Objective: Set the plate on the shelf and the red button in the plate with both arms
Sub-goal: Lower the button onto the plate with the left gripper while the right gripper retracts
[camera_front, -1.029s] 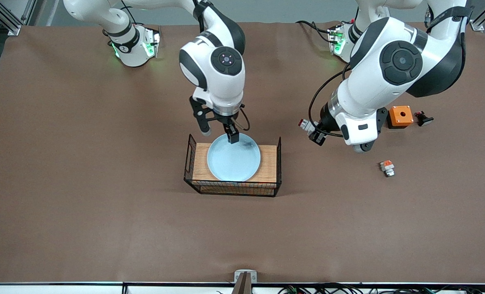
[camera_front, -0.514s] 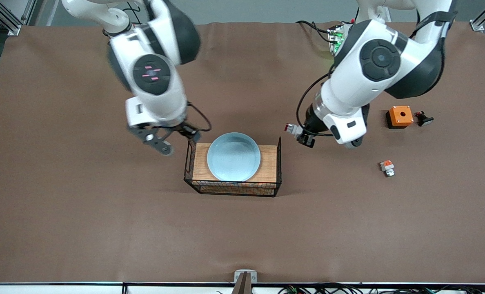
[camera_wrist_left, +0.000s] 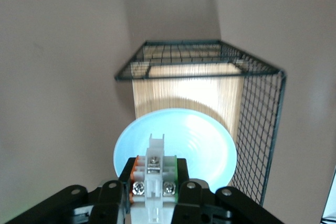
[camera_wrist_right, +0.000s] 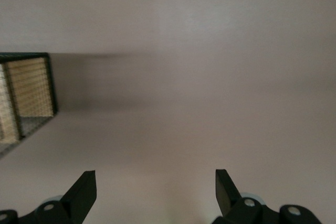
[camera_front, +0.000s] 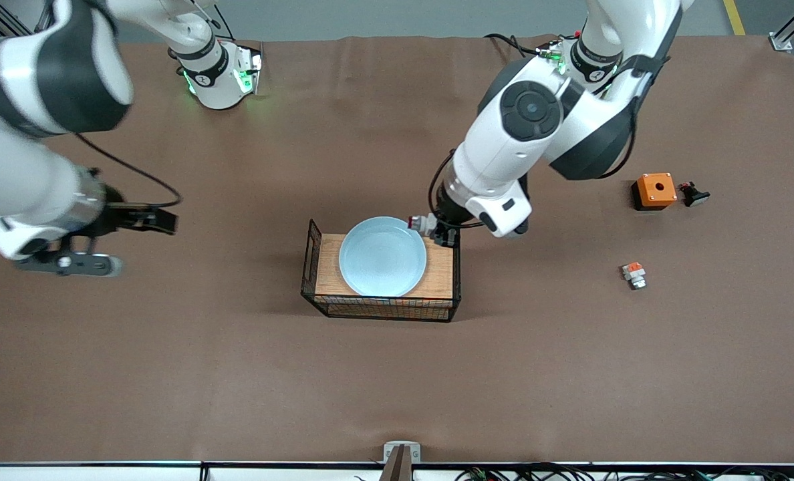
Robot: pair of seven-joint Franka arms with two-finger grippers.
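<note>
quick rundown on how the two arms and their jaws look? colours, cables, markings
Both arms are glossy white shells with black joint sections and round black caps. The left arm has a black cable looping at its wrist; the right arm trails one too. Green lights glow at both bases. The left gripper and right gripper are matte black with silver screws; the right's jaws are flat angular wedges.

One plate [camera_front: 382,257], one basket [camera_front: 450,297], one orange box [camera_front: 655,190], three small switch pieces, two hands.

The left gripper [camera_front: 435,230] hung low at the table's middle, its arm bent downward, fingers clamped. The right gripper [camera_front: 113,244] hovered toward its own end, fingers [camera_wrist_right: 84,192] spread wide.
</note>
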